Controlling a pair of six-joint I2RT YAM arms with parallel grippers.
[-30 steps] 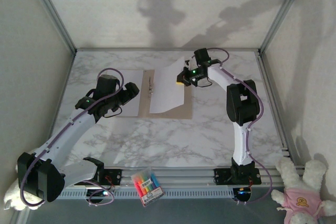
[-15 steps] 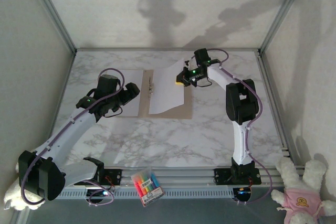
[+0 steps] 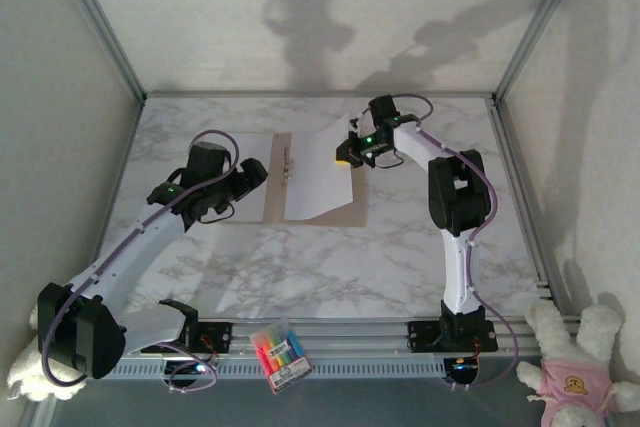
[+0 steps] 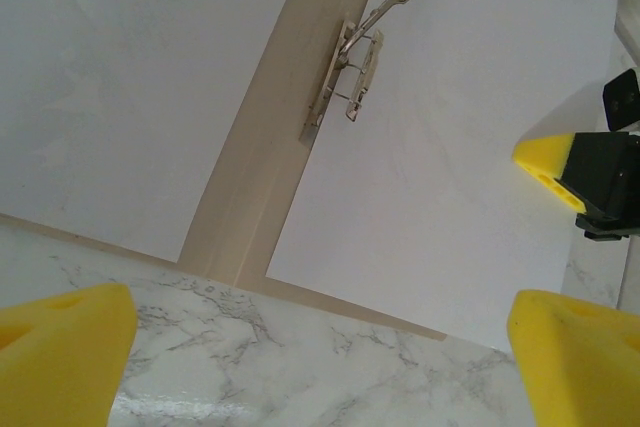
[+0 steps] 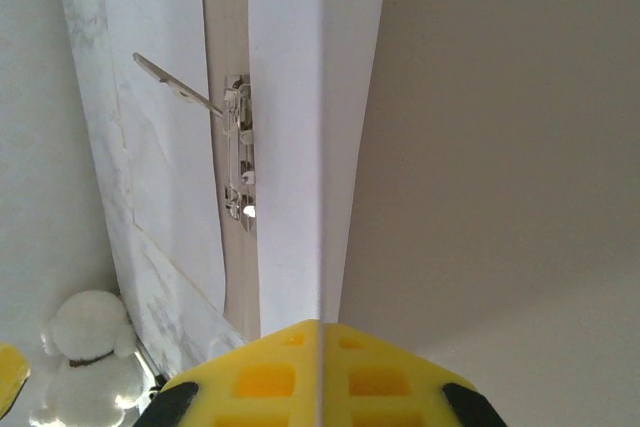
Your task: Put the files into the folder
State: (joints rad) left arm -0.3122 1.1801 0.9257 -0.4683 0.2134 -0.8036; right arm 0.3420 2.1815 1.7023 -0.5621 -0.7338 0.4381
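The tan folder [image 3: 277, 179] lies open on the marble table, its metal clip [image 4: 355, 67] at the crease. One white file [image 3: 243, 175] covers the left leaf. A second white file [image 3: 318, 172] lies over the right leaf, with folder card [image 4: 340, 297] showing along its near edge. My right gripper [image 3: 346, 154] is shut on that sheet's right edge, and the paper runs between its yellow fingers [image 5: 250, 382]. My left gripper [image 4: 320, 367] hovers open above the marble just in front of the folder, nothing between its fingertips [image 4: 60, 347].
A pack of coloured highlighters [image 3: 280, 355] sits on the front rail between the arm bases. A white plush toy [image 3: 575, 357] lies outside the frame at lower right. Aluminium posts and grey walls close in the table.
The right gripper has barely moved and the held sheet is in much the same place. The left arm has shifted only a little.
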